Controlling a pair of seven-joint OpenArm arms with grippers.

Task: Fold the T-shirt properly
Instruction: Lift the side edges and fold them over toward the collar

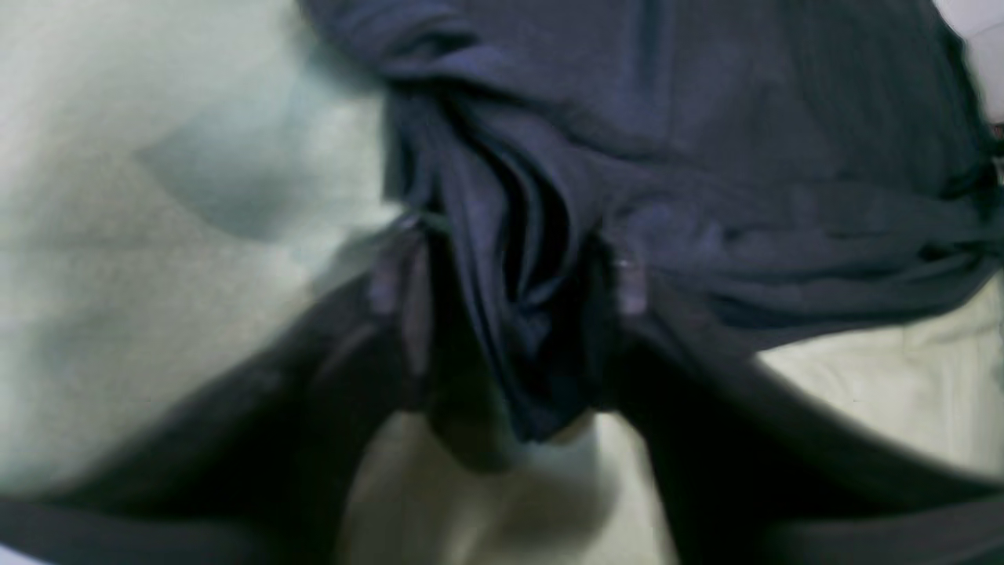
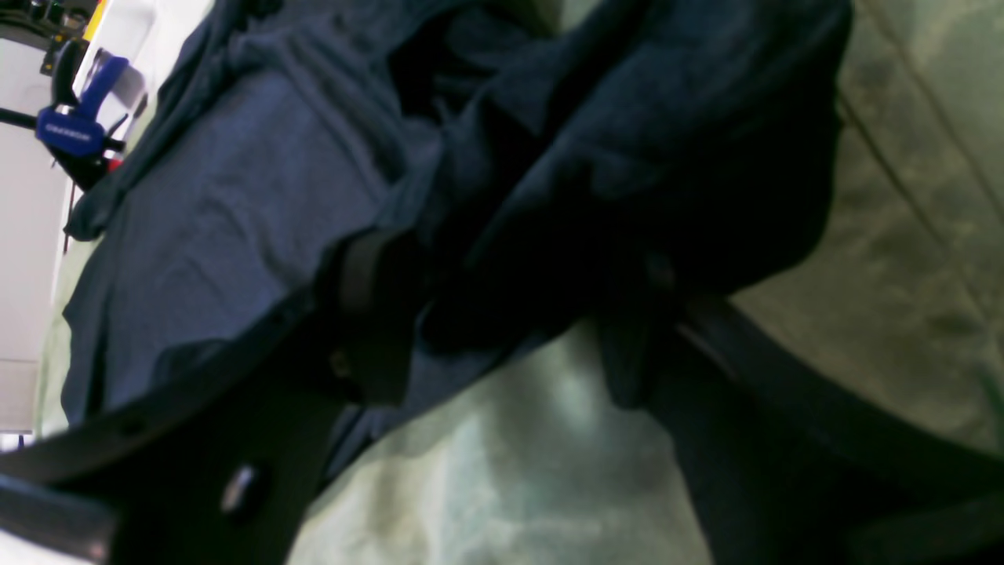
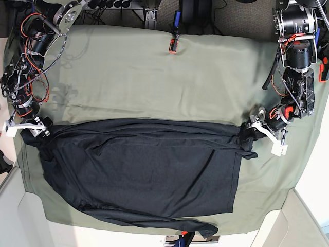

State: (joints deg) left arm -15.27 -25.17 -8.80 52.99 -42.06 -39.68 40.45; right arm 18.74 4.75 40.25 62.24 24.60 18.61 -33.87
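About to grip bunched T-shirt point(image 3: 144, 170) fabric at opposite side edges of your surface point(image 3: 154, 77), left claw point(image 1: 514, 298) and right claw point(image 2: 502, 314) are not yet clamped.

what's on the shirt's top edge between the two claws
Nothing but the T-shirt itself: its bunched top edge spans from right claw to left claw, per base view.

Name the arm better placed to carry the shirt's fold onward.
Neither alone. Left claw and right claw are each about to pinch one end of the T-shirt's far edge, so they should move together.
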